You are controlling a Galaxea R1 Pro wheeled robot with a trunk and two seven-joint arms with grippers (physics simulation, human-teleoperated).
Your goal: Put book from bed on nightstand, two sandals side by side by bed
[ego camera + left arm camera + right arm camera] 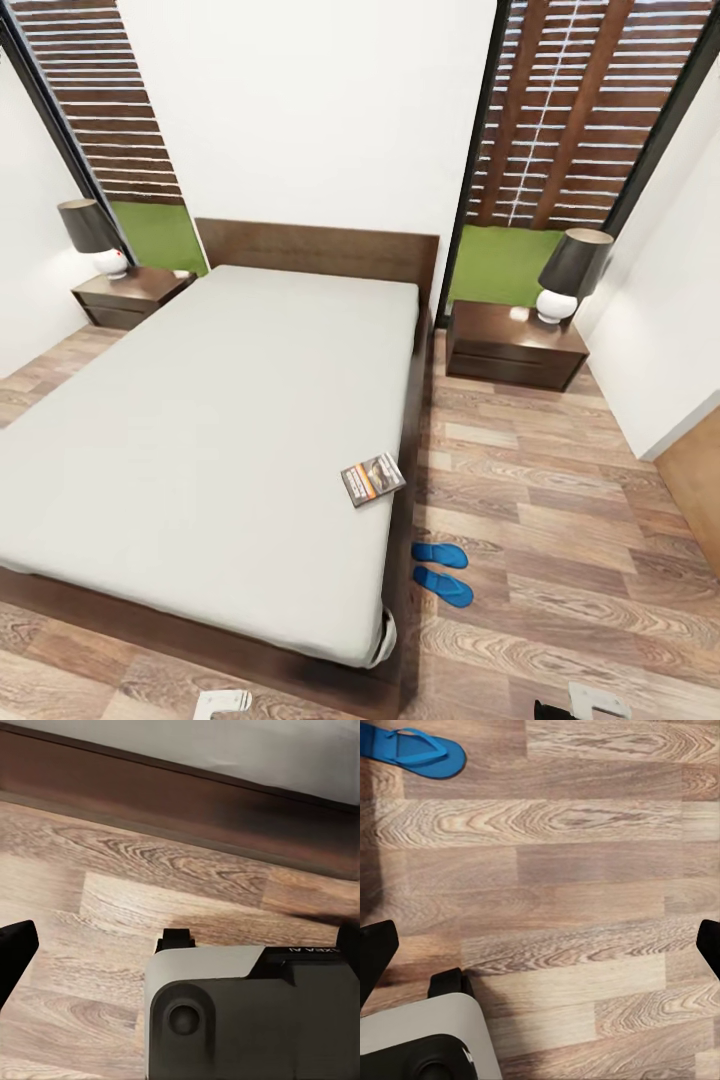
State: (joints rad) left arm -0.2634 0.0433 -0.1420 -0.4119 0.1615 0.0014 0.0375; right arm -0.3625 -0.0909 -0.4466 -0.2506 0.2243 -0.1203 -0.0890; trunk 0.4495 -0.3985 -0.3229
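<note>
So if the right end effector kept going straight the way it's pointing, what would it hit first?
Most likely the bare wooden floor. Between the right end effector's spread fingertips lie only planks; the blue sandal sits off to one side, though depth is hard to judge.

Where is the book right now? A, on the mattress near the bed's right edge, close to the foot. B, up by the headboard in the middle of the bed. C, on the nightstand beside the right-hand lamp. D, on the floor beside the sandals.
A: the book lies flat on the bed, at the mattress's right edge, with the two blue sandals on the floor just beyond it.
</note>
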